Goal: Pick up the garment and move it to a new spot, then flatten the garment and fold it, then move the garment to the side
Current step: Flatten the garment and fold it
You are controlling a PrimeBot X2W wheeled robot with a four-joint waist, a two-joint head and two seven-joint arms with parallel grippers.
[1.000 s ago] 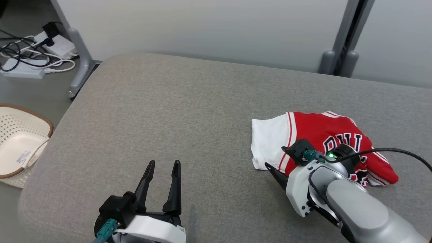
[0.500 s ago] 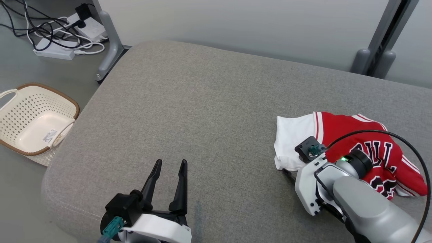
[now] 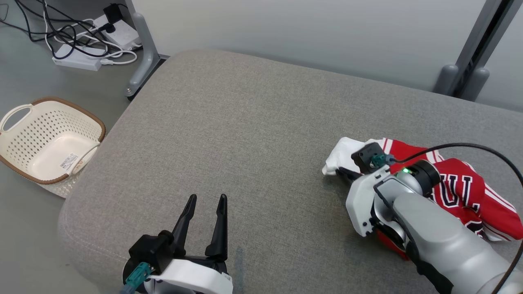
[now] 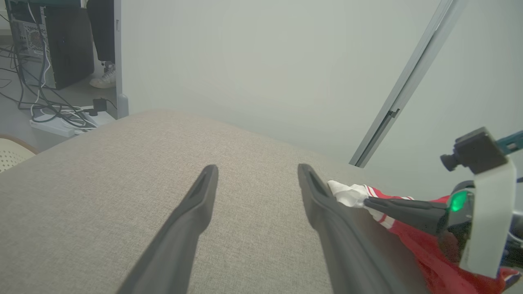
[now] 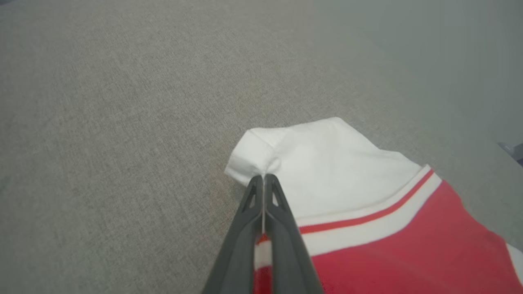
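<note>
The garment (image 3: 463, 185), a red jersey with a white sleeve and striped trim, lies bunched on the right of the grey padded surface (image 3: 245, 139). Its long axis runs from the sleeve at the left to the red body at the right. The right gripper (image 5: 263, 179), the nearer one, is pinched shut on the sleeve's edge, while the left gripper (image 3: 207, 199) stands wide open and empty, well apart to the left.

Garment (image 3: 470, 183) on the padded surface (image 3: 245, 134) at frame right; basket (image 3: 41, 126) on the floor (image 3: 24, 81) at left; cables (image 3: 65, 38), perhaps with a power strip (image 3: 77, 63), upper left
</note>
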